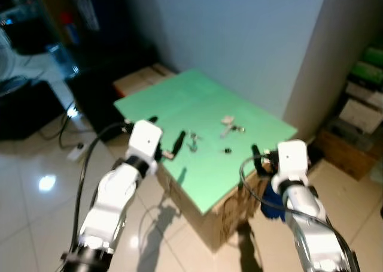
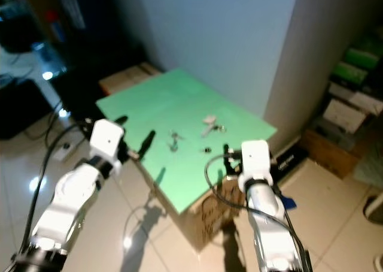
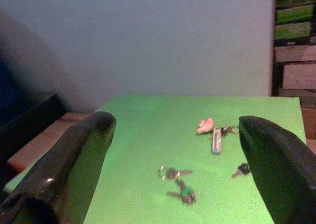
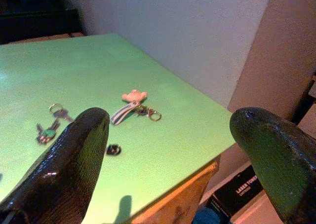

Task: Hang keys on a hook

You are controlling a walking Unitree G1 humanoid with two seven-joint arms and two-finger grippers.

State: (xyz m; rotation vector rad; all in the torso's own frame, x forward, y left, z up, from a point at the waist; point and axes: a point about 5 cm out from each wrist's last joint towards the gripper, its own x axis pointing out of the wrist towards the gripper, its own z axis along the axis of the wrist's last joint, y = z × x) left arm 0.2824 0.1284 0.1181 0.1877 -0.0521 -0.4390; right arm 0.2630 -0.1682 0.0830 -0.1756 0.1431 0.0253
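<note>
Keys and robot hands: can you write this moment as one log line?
keys: on green table | left gripper: open, empty | right gripper: open, empty | hung: not yet

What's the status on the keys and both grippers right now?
Left gripper open, over near table edge. Right gripper open, at table's right corner. Keys loose on green top, untouched. Nothing blocking them.

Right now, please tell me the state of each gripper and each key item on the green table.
Left gripper: open, empty, at the table edge.
Right gripper: open, empty.
Pink charm keyring with striped strap: lying flat.
Key on silver ring: lying flat.
Green-headed key: lying flat.
Small black piece: lying apart.
</note>
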